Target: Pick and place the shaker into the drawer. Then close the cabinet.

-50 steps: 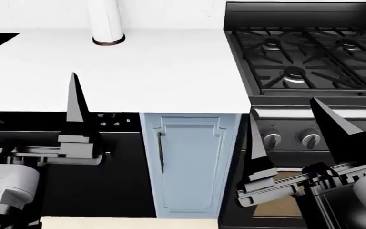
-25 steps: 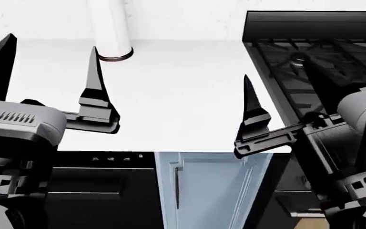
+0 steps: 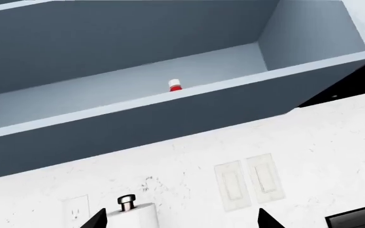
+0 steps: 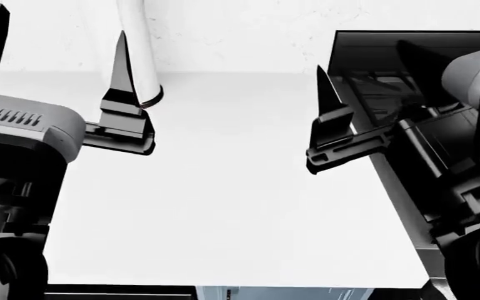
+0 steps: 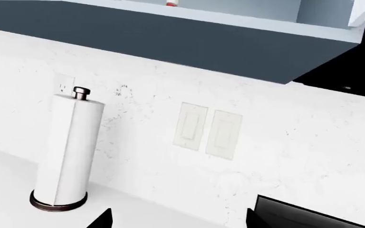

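The shaker (image 3: pixel 175 85), small and white with a red band, stands on the shelf of the open upper cabinet (image 3: pixel 138 52); only its base shows at the top edge of the right wrist view (image 5: pixel 171 3). The drawer is out of view. My left gripper (image 4: pixel 57 56) is raised over the white countertop (image 4: pixel 223 187), open and empty, well below the shaker (image 3: pixel 181 223). My right gripper (image 4: pixel 372 81) is held up beside the stove, also open with nothing between its fingers (image 5: pixel 177 222).
A paper towel holder (image 4: pixel 140 50) (image 5: pixel 65 152) stands at the back of the counter by the wall. A black stove (image 4: pixel 424 94) borders the counter on the right. Two wall switches (image 5: pixel 211 128) and an outlet (image 3: pixel 74 211) sit below the cabinet.
Both arms have risen from below counter height to above it. The head view has lifted, so the lower pale blue cabinet door has almost dropped out of sight.
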{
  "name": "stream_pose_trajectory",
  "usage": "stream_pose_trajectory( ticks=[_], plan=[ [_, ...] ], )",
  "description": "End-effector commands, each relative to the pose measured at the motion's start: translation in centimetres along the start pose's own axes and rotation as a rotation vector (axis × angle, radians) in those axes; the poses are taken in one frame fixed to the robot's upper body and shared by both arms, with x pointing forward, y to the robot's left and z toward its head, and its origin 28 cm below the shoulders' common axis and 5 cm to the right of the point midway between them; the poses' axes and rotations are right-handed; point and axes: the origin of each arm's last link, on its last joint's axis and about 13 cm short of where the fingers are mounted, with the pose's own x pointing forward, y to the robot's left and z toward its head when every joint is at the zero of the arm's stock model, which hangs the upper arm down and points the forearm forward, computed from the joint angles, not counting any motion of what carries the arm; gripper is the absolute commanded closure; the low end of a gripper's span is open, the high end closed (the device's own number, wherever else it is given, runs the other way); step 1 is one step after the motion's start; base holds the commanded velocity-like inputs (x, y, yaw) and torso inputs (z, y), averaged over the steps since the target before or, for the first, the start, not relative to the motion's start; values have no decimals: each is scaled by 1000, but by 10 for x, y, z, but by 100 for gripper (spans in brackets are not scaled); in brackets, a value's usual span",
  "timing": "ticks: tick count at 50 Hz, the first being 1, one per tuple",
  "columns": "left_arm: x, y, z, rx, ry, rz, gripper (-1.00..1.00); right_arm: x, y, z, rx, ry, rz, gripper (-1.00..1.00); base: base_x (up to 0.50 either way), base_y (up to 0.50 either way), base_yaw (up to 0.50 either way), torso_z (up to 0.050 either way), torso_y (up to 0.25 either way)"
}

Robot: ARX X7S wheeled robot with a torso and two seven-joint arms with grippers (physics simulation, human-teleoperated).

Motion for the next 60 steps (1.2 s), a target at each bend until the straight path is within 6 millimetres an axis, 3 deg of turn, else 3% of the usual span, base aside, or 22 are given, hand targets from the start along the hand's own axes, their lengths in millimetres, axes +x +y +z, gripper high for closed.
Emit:
stream_pose_trajectory(
  ticks=[1,10,18,31,46,60],
  plan=[
    [0,0,4,17,-6,-10,-100,2,0,7,-9,5,18,-100,501,-52,0,0,0],
    [-2,-1,4,28,-9,-13,-100,-1,0,12,-10,0,23,-100,502,-122,0,0,1],
    [-5,0,10,22,-19,-12,-100,-3,-9,29,36,33,-27,-100,0,0,0,0,2],
    [-5,-2,15,25,-31,-21,-100,-18,-49,55,317,-63,-166,-100,0,0,0,0,0],
    [-2,-4,17,28,-36,-26,-100,-26,-76,69,357,-74,-267,-100,0,0,0,0,0],
    [-3,-3,20,26,-45,-21,-100,-30,-105,105,325,-107,-412,-100,0,0,0,0,0]
  ],
)
